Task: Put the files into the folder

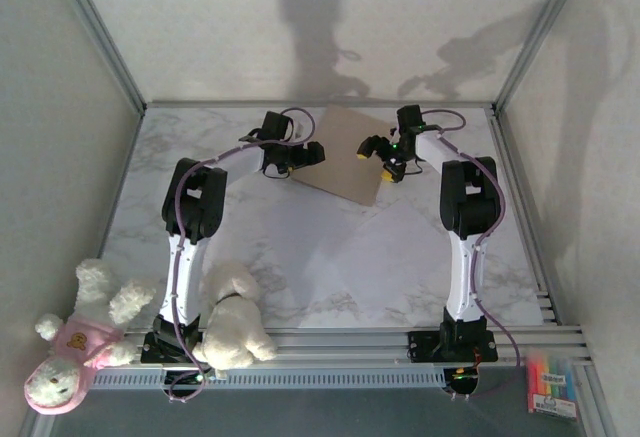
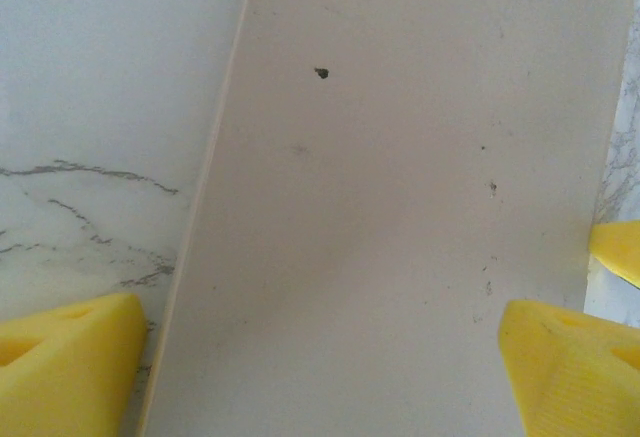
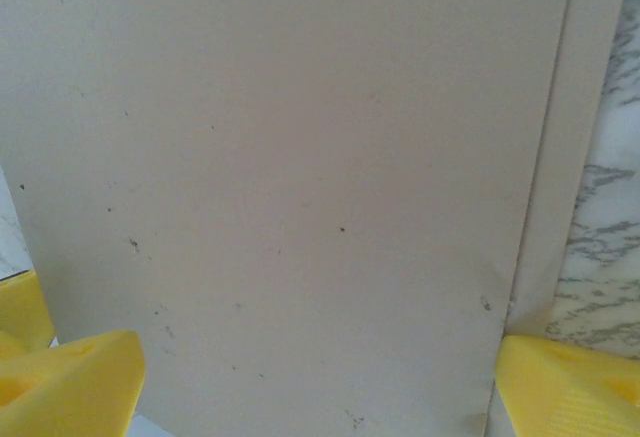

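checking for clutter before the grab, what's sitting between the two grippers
Only the tan folder: in the top view it lies flat on the table between the left gripper and the right gripper, with nothing else in that stretch. Both grippers are open.

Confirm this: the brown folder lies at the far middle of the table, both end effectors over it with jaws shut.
Wrong on the jaws: they stand open. The wrist views show the left end effector and right end effector each spread wide above the folder.
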